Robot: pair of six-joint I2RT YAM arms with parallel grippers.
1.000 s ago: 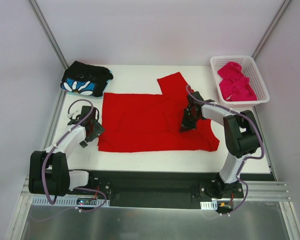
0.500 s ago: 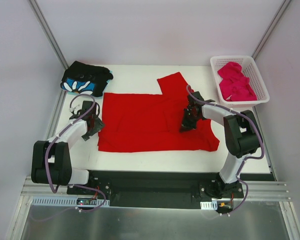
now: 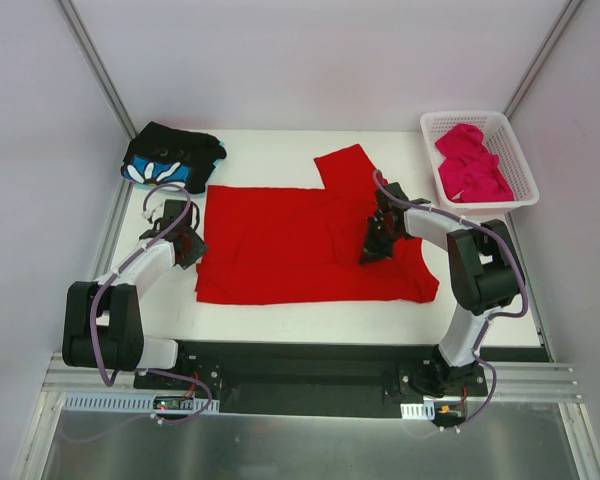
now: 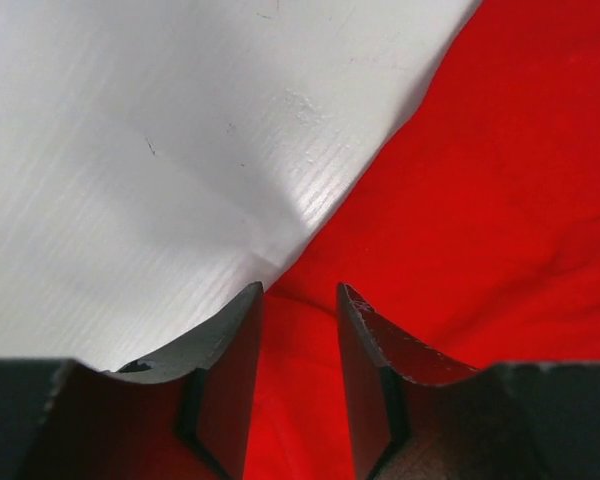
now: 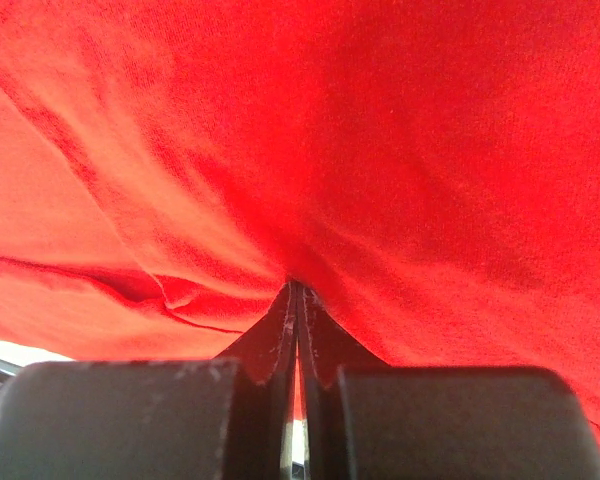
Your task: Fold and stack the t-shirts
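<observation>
The bright red soft-cloth t-shirt [image 3: 310,245] lies spread flat on the white table [image 3: 280,145], spanning the space between the two sets of jaws, with one sleeve sticking out beyond the right jaws. It is thin, light and limp. It should drape and crease wherever it is lifted, slide easily on the smooth tabletop, and carry no shape of its own. The best hold looks to be a pinch at a hem or corner, so that a single edge comes up and not a bunch of layers.

The left gripper [image 4: 300,292] sits at the shirt's left edge. Its jaws stand apart with a narrow gap, and the hem runs into that gap, not yet nipped as far as the wrist view shows. The right gripper [image 5: 296,285] is down on the shirt's right part with its jaws pressed together. The cloth puckers toward the tips — a pinch of fabric, by my reading.

There are three shirts, one of each colour. The black shirt with blue-and-white flower print [image 3: 172,158] lies folded just beyond the left jaws. The magenta-pink shirt [image 3: 470,162] is crumpled in the one white plastic lattice basket [image 3: 525,185], beyond and outward of the right jaws — whether that bundle is a single garment I cannot tell.
</observation>
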